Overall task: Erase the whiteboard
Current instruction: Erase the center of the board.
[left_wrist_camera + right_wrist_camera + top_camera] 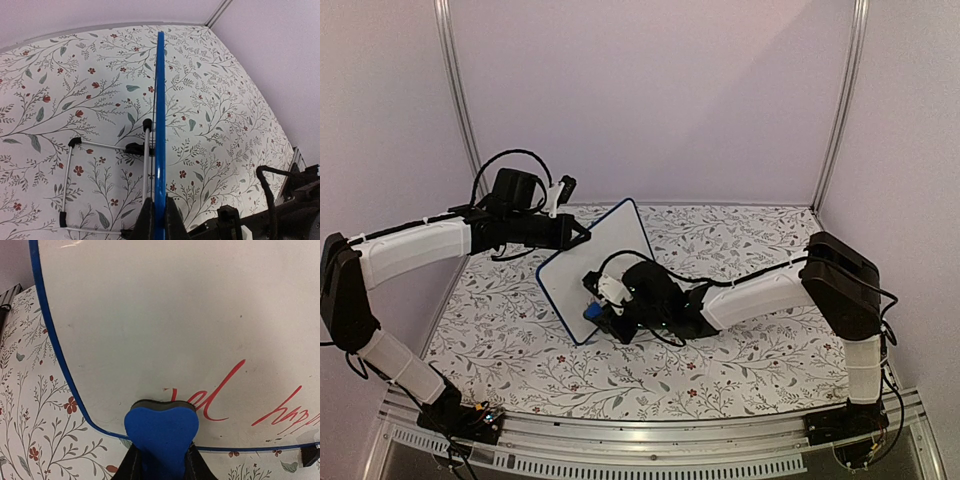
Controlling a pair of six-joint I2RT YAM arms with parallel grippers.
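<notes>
Nearest you, your right gripper [160, 462] is clenched on a blue eraser [161, 430]. Its dark felt face is pressed against the near lower corner of the whiteboard [605, 250]. The board stands propped and tilted on the floral table [750, 350], long axis running near-left to far-right. Red handwriting [215, 400] begins just beside the eraser, toward the far end, so the wipe likely goes that way. Farther off, your left gripper [159, 222] is pinched shut on the board's far-left blue edge.
</notes>
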